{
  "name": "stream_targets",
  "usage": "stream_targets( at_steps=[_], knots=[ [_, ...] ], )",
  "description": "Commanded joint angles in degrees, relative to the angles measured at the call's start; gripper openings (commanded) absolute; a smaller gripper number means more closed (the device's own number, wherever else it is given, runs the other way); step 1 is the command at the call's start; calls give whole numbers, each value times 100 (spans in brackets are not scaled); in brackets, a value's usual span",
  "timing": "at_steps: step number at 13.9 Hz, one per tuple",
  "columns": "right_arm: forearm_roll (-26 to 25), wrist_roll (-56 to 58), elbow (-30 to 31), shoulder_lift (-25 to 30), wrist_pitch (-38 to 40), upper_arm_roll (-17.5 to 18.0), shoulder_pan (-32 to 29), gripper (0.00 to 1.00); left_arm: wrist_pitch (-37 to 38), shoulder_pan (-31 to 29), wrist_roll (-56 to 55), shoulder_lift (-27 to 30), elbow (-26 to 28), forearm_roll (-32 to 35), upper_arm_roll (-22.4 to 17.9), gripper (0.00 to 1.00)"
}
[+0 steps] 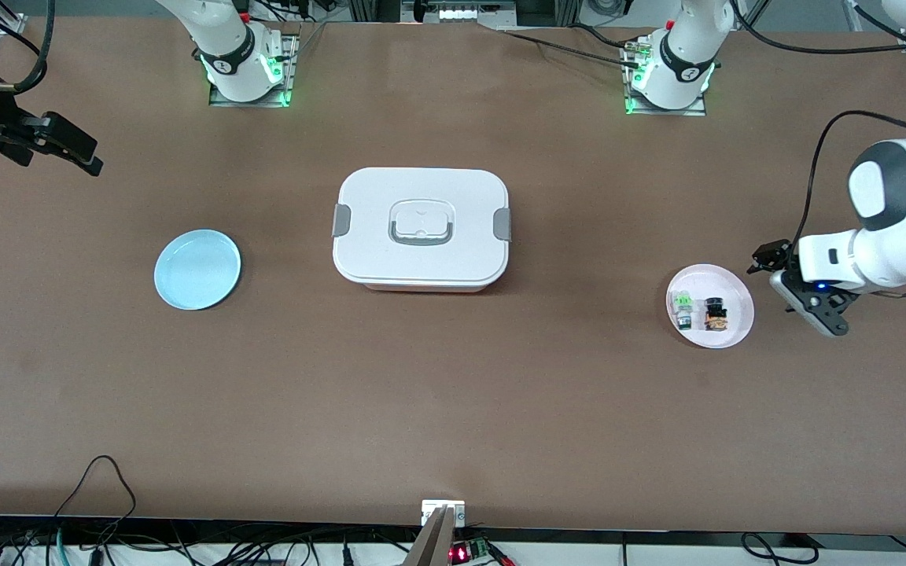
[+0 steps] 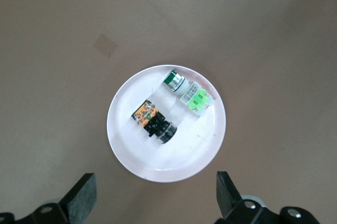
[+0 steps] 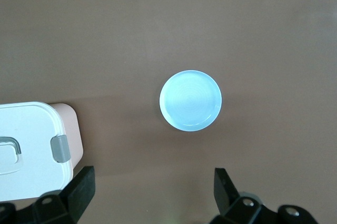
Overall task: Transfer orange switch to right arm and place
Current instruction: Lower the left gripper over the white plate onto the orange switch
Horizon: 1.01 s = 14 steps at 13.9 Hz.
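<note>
The orange switch [image 1: 716, 314], black with an orange part, lies on a small white-pink plate [image 1: 731, 284] toward the left arm's end of the table, beside a green-and-white component [image 1: 683, 308]. In the left wrist view the switch [image 2: 152, 121] lies on the plate [image 2: 126, 153] next to the green component [image 2: 188, 91]. My left gripper [image 1: 796, 287] hangs open and empty beside the plate, off its rim [image 2: 155, 195]. My right gripper [image 1: 75, 149] is open and empty, up in the air at the right arm's end of the table [image 3: 152, 192].
A closed white lunch box [image 1: 421, 228] with grey clips stands mid-table and shows at the edge of the right wrist view [image 3: 31, 150]. A light blue plate [image 1: 197, 269] lies toward the right arm's end, also in the right wrist view [image 3: 190, 100].
</note>
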State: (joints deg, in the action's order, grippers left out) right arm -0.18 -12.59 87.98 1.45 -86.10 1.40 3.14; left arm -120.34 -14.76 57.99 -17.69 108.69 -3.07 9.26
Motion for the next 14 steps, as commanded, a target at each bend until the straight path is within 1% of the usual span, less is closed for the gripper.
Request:
stream_targets(
  at_steps=[1,4,7,9,11,14],
  knots=[
    [53,-15,-53,-4,-29,10,-23,100,-515,-62,1272,-128,336,-106,50,100],
    [27,-6,-9,-48,23,10,-15,100,-1086,-62,2449,-558,355,-106,50,100],
    [70,-6,26,-92,76,10,-24,100,-1228,-54,3339,-902,355,-98,50,100],
    [70,-6,53,-92,85,10,-24,100,-1246,-36,3482,-1078,355,-63,50,100],
    [70,-6,62,-75,85,1,-41,100,-1587,-10,3849,-1245,363,-80,50,100],
    [79,-6,62,-75,76,1,-41,100,-1685,-10,4001,-1316,363,-98,50,100]
  ],
)
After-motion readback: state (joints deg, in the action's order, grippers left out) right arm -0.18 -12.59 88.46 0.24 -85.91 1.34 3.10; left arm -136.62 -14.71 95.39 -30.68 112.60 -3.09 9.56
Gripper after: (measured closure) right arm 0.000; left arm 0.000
